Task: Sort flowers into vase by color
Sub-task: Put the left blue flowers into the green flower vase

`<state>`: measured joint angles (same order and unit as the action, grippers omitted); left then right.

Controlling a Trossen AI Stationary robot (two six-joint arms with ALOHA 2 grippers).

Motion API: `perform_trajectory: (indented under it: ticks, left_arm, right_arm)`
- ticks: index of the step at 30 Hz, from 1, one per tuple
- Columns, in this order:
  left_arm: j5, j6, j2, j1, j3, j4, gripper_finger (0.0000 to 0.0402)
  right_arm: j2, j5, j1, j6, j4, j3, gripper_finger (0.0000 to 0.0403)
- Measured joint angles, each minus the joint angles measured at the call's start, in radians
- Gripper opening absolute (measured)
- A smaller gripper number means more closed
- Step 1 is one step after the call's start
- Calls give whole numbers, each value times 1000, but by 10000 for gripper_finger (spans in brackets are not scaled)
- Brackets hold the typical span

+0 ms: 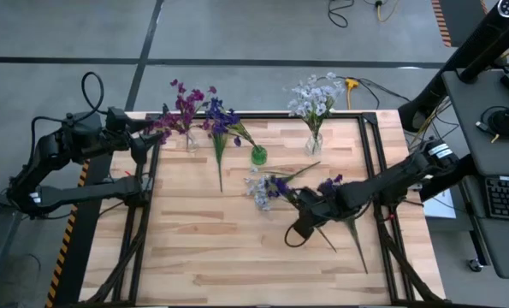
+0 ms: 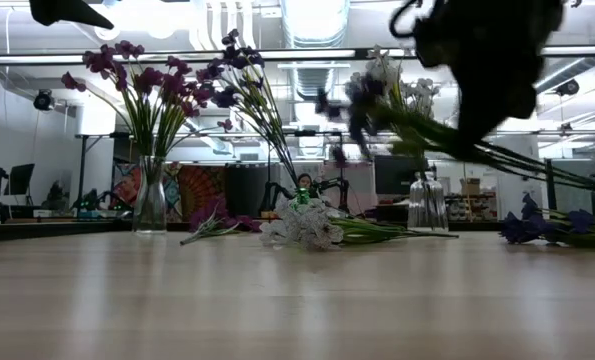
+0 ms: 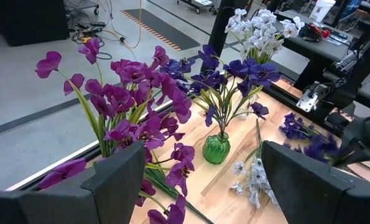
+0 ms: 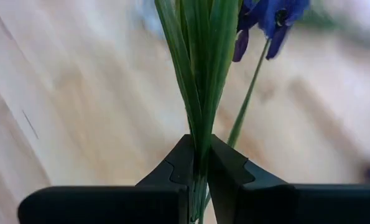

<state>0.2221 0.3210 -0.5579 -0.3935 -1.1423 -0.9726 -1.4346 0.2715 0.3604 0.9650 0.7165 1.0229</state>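
Note:
My right gripper point(image 1: 308, 208) point(image 4: 198, 148) hangs over the table's right middle, shut on a dark blue-violet sprig point(image 1: 280, 186). My left gripper point(image 1: 149, 130) point(image 3: 200, 180) is open at the far left corner, beside the magenta bouquet point(image 3: 135, 118) standing in a clear vase point(image 1: 191, 142). A green vase point(image 1: 258, 156) point(image 3: 216, 148) holds blue-violet flowers point(image 1: 220, 120). A second clear vase point(image 1: 313, 143) holds pale white-blue flowers point(image 1: 314, 96). A pale sprig point(image 1: 258, 194) and a blue sprig point(image 1: 329, 184) lie flat on the table. My right gripper pinches the blue-violet sprig's bundle of green stem and leaves point(image 4: 201, 121) between its two fingers point(image 4: 231, 163), which lie across the stem. The sprig is lifted clear of the table and tilted, its blossoms point(image 2: 352, 105) toward the far left and its stem end point(image 2: 567, 178) trailing toward the near right.
The three vases stand in a row along the far edge. Loose stems point(image 1: 357, 239) lie near the right arm. A black rail frame point(image 1: 369, 162) borders the wooden top point(image 1: 220, 248), whose near half is bare wood. A desk with a keyboard point(image 1: 504, 197) stands to the right.

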Motion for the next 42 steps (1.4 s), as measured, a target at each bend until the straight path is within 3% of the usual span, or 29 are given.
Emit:
perform_trajectory:
  ticks: [7, 17, 23, 28, 35, 42]
  left_arm:
    - [4, 0, -1, 0, 0, 0, 302]
    - [4, 0, -1, 0, 0, 0, 302]
    - [4, 0, -1, 0, 0, 0, 302]
    - [4, -6, -1, 0, 0, 0, 302]
    - [4, -6, -2, 0, 0, 0, 302]
    - [5, -6, -2, 0, 0, 0, 302]
  right_arm:
    - [68, 93, -68, -279, -259, -9, 26]
    - [65, 99, -193, -819, -863, -25, 27]
    - [59, 97, -257, -1052, -1166, -68, 27]
    - [59, 92, -329, -1137, -1391, -158, 27]
    - [57, 86, -456, -1123, -1643, -277, 27]
    - [57, 62, -553, -1119, -1719, -294, 27]
